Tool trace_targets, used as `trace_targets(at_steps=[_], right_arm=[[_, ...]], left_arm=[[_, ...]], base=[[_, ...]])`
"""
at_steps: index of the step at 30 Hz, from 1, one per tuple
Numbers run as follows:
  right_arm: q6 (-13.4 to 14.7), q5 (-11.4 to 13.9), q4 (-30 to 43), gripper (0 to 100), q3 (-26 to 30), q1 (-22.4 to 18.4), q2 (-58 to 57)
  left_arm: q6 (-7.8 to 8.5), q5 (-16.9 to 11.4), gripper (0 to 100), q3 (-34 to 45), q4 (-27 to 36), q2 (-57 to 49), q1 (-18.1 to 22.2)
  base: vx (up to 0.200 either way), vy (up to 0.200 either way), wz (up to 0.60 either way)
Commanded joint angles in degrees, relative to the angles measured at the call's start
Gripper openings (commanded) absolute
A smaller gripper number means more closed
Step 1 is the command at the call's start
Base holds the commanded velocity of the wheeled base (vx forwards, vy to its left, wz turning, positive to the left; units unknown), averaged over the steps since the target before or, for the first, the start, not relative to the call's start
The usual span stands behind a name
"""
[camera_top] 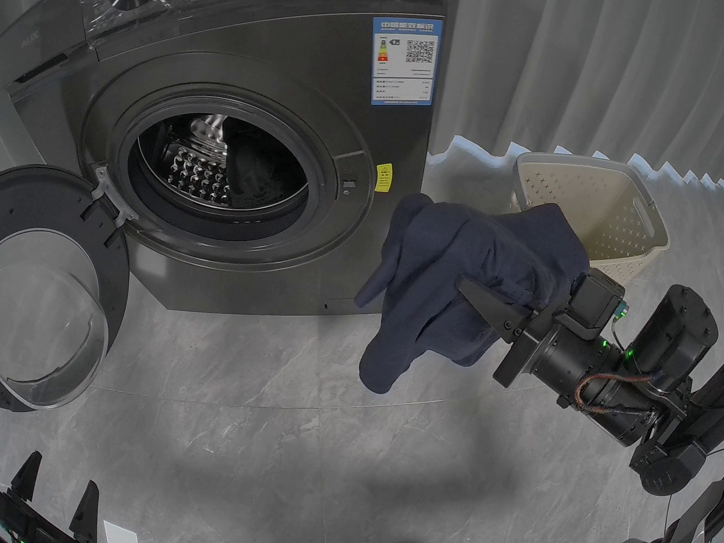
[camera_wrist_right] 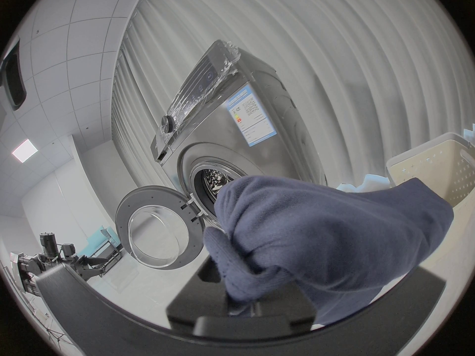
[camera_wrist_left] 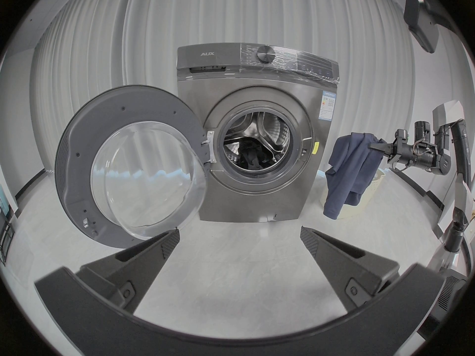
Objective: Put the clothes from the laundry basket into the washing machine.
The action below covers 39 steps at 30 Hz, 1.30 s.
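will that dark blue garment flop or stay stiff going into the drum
Likely floppy: the dark blue garment sags in folds from the right gripper, a tail hanging below. Probably light, held by one pinch. Its tail may catch the washing machine rim.

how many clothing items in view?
2. A navy garment hangs from the right gripper, by the laundry basket; a dark garment lies inside the washing machine. More may be hidden in the basket.
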Motion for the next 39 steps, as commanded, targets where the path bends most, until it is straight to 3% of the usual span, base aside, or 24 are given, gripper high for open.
trace_targets(at_steps=[1,7,13,22,28,39], right_arm=[[0.0,0.0,0.0,0,0.0,0.1,0.1],[0.0,0.0,0.0,0,-0.6,0.0,0.0],[0.0,0.0,0.0,0,-0.9,-0.8,-0.2],[0.1,0.0,0.0,0,-0.8,-0.8,0.1],[0.1,-0.1,0.0,0,-0.8,-1.0,0.3],[0.0,-1.5,0.0,0,-1.2,-1.1,0.1]], left_arm=[[-0.02,0.0,100,0.8,0.0,-0.5,0.0],[-0.02,0.0,100,0.8,0.0,-0.5,0.1],[0.07,0.1,100,0.8,0.0,-0.5,0.0],[-0.02,0.1,100,0.9,0.0,-0.5,0.0],[-0.02,0.1,100,0.8,0.0,-0.5,0.1],[-0.11,0.1,100,0.8,0.0,-0.5,0.1]], base=[[0.000,0.200,0.00],[0.000,0.200,0.00],[0.000,0.000,0.00],[-0.200,0.000,0.00],[0.000,0.000,0.00],[0.000,0.200,0.00]])
